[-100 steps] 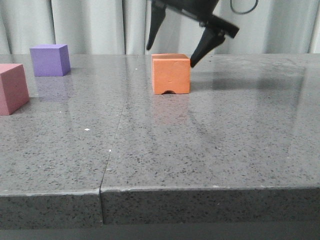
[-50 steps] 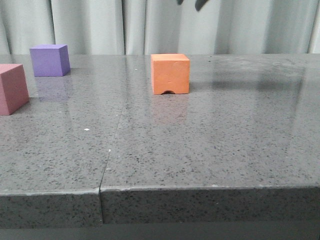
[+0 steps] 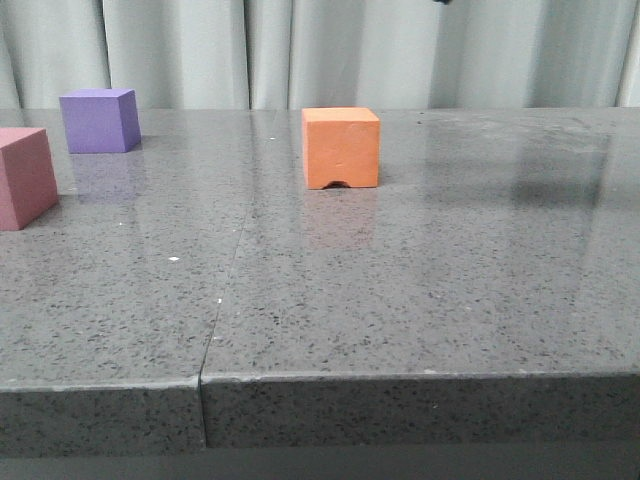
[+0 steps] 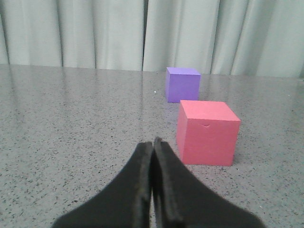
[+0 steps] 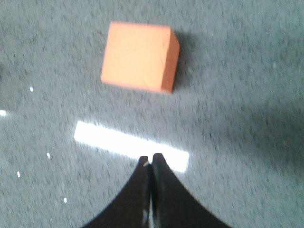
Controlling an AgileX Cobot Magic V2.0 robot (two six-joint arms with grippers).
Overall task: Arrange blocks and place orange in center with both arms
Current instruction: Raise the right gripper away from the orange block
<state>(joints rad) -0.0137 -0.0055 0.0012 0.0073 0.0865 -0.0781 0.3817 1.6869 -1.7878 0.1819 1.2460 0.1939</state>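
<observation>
Item: matte orange foam cube with arched notch (image 3: pixel 341 147), mid-counter (image 3: pixel 420 290), ahead of my empty, pressed-together right pincer (image 5: pixel 151 164) though blurred; pink-red foam cube (image 4: pixel 207 131) and purple foam cube (image 4: pixel 182 84) lie nearest my empty, pressed-together left pincer (image 4: pixel 153 147), likely next.

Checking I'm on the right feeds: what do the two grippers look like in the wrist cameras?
Both look alike. The left gripper shows two matte black fingers, broad at the base and tapering to narrow tips. The right gripper has the same black, tapered pair, slightly blurred. No cables, markings or coloured pads are visible on either.
</observation>
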